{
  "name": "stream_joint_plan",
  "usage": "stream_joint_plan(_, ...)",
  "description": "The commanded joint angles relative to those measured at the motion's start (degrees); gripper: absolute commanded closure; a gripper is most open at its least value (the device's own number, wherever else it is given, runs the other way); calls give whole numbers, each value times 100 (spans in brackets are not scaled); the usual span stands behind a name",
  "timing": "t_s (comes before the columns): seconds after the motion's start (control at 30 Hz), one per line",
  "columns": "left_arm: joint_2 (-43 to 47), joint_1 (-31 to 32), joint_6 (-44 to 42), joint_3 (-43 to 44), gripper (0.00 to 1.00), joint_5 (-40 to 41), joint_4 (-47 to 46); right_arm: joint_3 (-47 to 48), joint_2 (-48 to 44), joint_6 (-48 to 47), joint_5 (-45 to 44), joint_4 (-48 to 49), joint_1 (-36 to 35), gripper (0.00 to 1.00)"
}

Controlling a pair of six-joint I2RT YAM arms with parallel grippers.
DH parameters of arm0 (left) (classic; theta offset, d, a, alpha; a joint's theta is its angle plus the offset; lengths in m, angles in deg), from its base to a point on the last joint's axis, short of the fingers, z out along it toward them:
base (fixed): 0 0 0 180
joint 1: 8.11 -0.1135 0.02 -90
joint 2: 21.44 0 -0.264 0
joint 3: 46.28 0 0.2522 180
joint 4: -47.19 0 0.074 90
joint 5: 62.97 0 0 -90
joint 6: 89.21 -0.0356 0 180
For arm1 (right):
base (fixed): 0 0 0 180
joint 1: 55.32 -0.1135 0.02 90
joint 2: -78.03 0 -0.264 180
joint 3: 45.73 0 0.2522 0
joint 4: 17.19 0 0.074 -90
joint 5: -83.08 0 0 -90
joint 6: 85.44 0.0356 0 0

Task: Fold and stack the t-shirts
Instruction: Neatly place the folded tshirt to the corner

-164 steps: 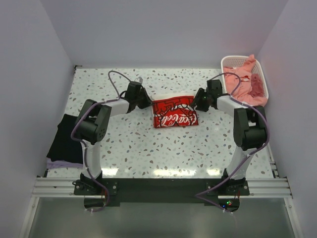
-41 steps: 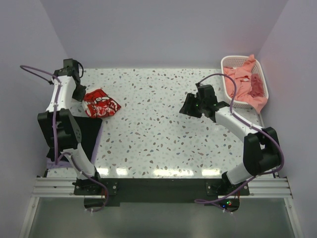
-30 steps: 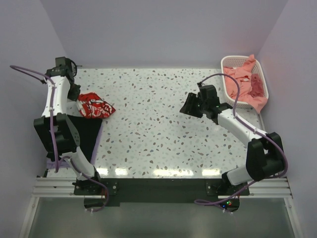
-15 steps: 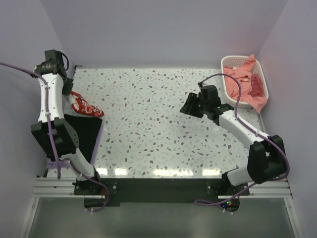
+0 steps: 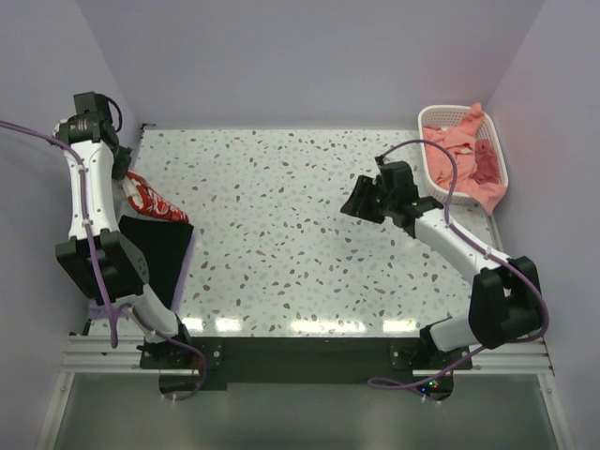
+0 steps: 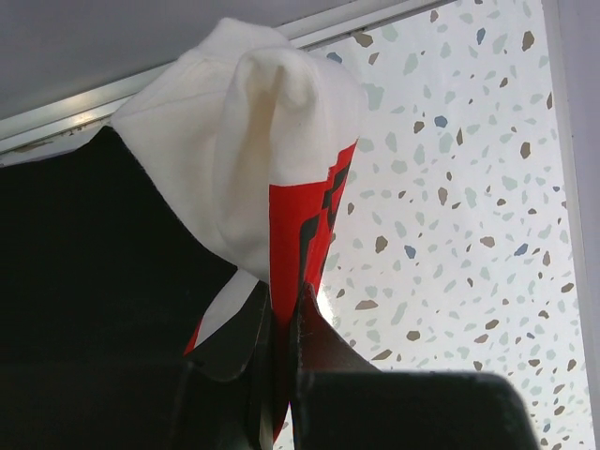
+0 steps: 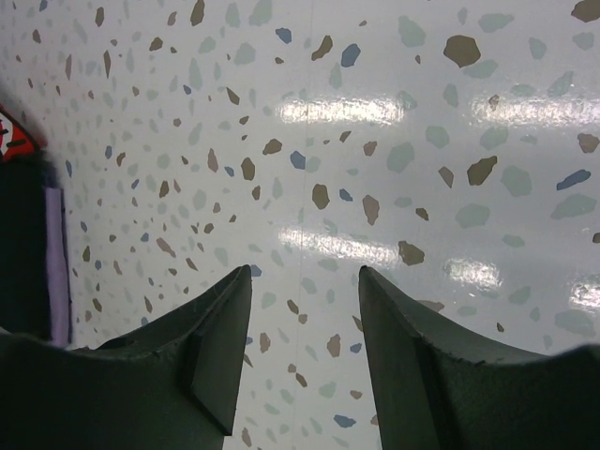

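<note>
The folded cream-white t-shirt with the red-and-black graphic (image 5: 145, 198) hangs from my left gripper (image 5: 120, 178) at the table's far left edge, over the back end of the black t-shirt (image 5: 155, 251). In the left wrist view my left gripper (image 6: 281, 305) is shut on the shirt's red printed edge (image 6: 295, 220), with the black shirt (image 6: 84, 272) below. A pale lavender t-shirt (image 5: 117, 307) peeks out under the black one. Salmon-pink t-shirts (image 5: 464, 155) fill the basket. My right gripper (image 5: 356, 204) is open and empty above the table, right of centre (image 7: 305, 281).
A white lattice basket (image 5: 450, 115) stands at the back right corner. The speckled tabletop (image 5: 300, 234) lies between the arms. Walls close in on the left, back and right. The black shirt pile lies along the left edge.
My left gripper has carried the folded cream-white shirt from the table's middle to the far left edge, over the black shirt. My right arm rose a little and stays open.
</note>
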Motion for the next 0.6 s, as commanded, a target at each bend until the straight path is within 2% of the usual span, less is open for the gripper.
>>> stream_joint_plan(0.0, 434, -83, -150, 240, 100, -4, -51, -68, -283, 50, 0, 83, -8, 47)
stream_joint_plan(0.57, 1048, -100, -167, -93, 100, -127, -60, -234, -687, 41, -27, -49, 1, 47)
